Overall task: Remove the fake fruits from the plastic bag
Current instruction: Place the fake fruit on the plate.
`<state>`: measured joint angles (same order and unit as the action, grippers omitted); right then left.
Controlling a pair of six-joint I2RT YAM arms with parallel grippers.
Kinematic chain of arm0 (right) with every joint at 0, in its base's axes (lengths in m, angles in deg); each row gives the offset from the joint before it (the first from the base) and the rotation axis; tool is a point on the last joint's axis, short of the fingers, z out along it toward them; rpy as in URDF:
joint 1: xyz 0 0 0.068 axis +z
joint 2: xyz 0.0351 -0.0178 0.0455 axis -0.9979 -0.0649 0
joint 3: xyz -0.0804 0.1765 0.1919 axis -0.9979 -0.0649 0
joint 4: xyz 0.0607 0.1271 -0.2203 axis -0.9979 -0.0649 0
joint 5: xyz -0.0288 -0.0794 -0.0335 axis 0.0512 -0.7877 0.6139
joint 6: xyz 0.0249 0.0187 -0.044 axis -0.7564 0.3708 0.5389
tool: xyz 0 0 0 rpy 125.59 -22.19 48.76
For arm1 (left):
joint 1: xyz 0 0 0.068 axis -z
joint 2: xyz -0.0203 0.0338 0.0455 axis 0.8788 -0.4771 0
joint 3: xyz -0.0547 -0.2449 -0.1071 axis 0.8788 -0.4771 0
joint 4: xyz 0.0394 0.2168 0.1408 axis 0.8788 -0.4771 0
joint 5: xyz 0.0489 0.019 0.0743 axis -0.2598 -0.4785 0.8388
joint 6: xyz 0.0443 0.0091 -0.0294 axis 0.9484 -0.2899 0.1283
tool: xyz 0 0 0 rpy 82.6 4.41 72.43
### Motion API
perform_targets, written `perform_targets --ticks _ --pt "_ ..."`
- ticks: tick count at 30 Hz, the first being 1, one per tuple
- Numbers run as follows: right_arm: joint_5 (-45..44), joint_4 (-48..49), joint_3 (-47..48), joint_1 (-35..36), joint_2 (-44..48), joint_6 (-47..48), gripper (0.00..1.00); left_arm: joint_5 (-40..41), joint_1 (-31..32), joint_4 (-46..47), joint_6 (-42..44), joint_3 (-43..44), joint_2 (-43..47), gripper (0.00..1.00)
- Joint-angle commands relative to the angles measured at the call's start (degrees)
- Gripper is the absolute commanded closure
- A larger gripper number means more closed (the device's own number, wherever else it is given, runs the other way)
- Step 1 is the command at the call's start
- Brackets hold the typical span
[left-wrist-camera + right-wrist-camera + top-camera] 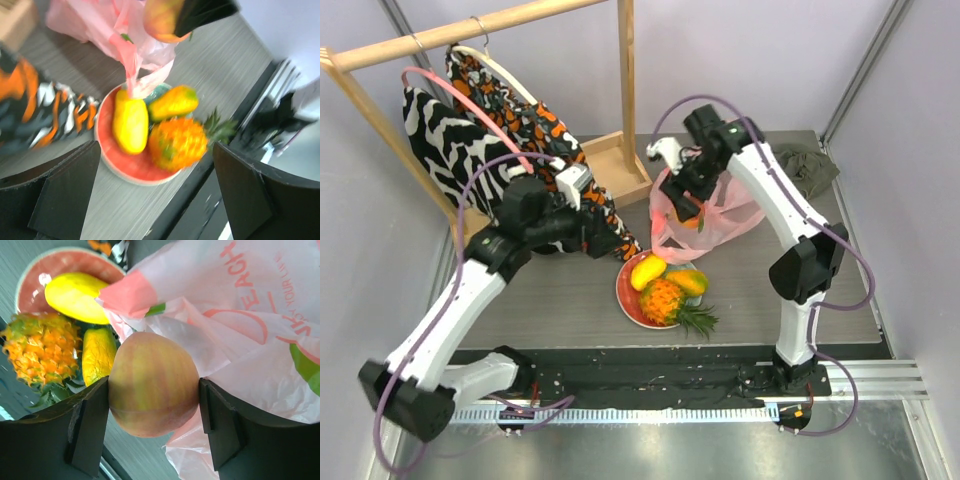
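Fingers of the right arm (85, 435) pinched a round peach-coloured plastic fruit (152, 385) just above the thin translucent pink plastic bag (260, 315). The left fingers (65, 190) hung spread and empty near the round red plate (125, 167) on the counter (570, 300). A yellow plastic mango (130, 125), an orange plastic pineapple (177, 142) and a yellow-green fruit (172, 102) already lay on that plate, so the work looked mostly done. Whether more remained inside, I could not tell. Pink print read "EACH" and "YOUR".

Left fingers (65, 185) wide apart, right fingers (85, 432) around peach (152, 385).
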<state>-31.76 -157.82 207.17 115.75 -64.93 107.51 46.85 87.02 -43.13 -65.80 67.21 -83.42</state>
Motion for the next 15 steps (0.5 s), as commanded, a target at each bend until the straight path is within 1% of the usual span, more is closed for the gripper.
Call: perform_targets --ticks 1,2,3,4,6,7,8,9,10,11,12,15 --pt "14.60 -8.94 6.31 -6.17 4.24 -3.06 0.42 -3.36 1.81 21.33 -13.96 2.20 -10.43 0.00" --pt "15.92 -9.03 7.71 -9.14 3.88 -4.10 0.42 -2.74 2.86 22.30 -13.09 3.78 -12.22 0.00" --pt "18.72 -9.21 8.07 -10.56 3.79 -4.72 0.41 -1.78 3.57 22.39 -11.95 5.10 -14.15 0.00" --pt "20.05 -9.21 8.34 -11.80 3.71 -5.17 0.41 1.45 4.53 22.48 -8.37 6.42 -15.73 0.00" --pt "22.95 -9.21 8.78 -15.84 3.44 -6.48 0.40 5.86 8.48 22.66 -3.71 10.64 -19.96 0.00" --pt "25.84 -9.21 8.95 -17.33 3.09 -6.92 0.41 10.75 9.89 23.44 -0.64 12.22 -21.27 0.00" --pt "27.34 -9.12 9.39 -18.82 2.83 -7.54 0.41 12.71 12.16 24.67 3.57 13.89 -23.90 0.00" --pt "28.75 -9.12 9.66 -21.88 1.70 -8.76 0.41 14.91 13.14 26.33 5.79 14.51 -25.06 0.00" --pt "32.33 -9.12 9.83 -23.39 1.25 -9.56 0.40 19.37 14.02 28.26 7.38 14.87 -26.37 0.00" --pt "33.76 -9.03 9.84 -24.80 0.81 -10.17 0.41 19.93 15.34 32.29 10.26 16.00 -28.56 0.00" --pt "35.25 -8.51 9.57 -27.60 -0.15 -11.48 0.40 19.50 15.79 33.46 11.60 17.06 -30.32 0.00" --pt "41.14 -8.07 8.52 -31.49 -1.74 -13.77 0.40 18.97 17.63 34.00 13.98 22.84 -35.94 0.00"
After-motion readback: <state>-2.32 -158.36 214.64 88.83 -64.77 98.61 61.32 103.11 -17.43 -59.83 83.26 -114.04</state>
